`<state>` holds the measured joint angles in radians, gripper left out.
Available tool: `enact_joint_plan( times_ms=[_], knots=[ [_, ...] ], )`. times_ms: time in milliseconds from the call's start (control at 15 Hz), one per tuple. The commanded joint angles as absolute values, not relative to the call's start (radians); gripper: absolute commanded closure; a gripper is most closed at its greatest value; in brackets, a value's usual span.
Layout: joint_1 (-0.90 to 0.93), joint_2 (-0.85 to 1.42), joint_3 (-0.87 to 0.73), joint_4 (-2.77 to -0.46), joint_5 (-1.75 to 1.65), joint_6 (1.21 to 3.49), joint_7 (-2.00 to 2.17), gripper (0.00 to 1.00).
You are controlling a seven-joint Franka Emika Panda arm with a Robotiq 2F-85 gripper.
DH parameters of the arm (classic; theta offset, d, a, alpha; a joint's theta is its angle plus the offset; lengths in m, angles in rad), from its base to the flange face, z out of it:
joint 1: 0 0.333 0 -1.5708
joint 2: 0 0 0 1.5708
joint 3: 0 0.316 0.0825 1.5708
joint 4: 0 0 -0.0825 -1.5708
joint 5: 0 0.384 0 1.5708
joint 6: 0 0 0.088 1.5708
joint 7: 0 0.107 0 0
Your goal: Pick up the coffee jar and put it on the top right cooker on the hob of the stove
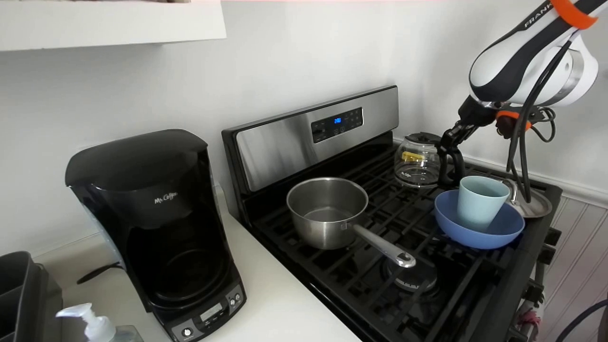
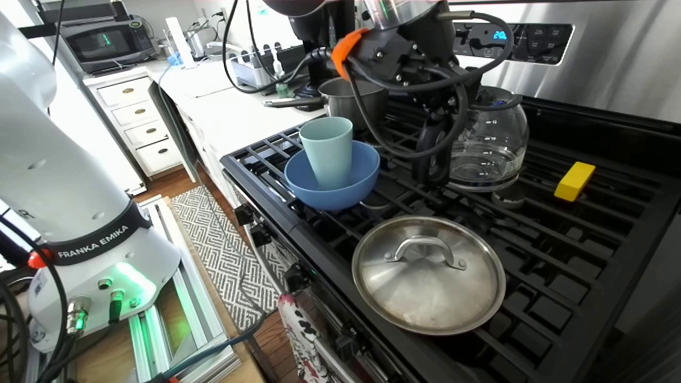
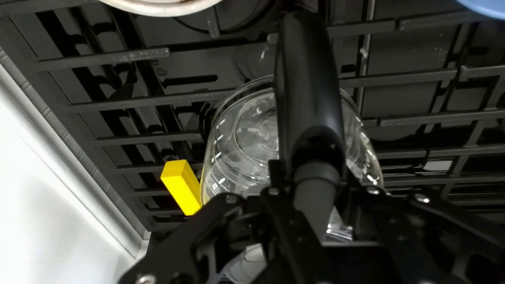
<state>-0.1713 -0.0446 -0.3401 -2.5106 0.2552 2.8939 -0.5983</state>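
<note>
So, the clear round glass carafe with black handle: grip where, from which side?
Probably its black handle, from above, as the black gripper clasps it now: that narrow bar fits between the jaws, while the round glass body bulges far wider.

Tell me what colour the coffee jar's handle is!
The handle is black; it shows best in the wrist view.

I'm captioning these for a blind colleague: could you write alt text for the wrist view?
A gripper closed on the black handle of a glass carafe, seen from above over black stove grates. A yellow block lies left of it; a blue bowl's edge shows at top right.
</note>
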Motion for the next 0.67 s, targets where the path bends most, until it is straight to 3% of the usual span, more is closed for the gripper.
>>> enact_joint_plan(
  times_ms=[0, 533, 600],
  knots=[
    [-0.165, -0.016, -0.340, -2.468, 0.288, 2.892, -0.619, 0.92],
    [-0.167, 0.015, -0.336, -2.442, 0.287, 2.881, -0.616, 0.92],
    [-0.168, 0.016, -0.336, -2.440, 0.284, 2.878, -0.612, 0.73]
  ],
)
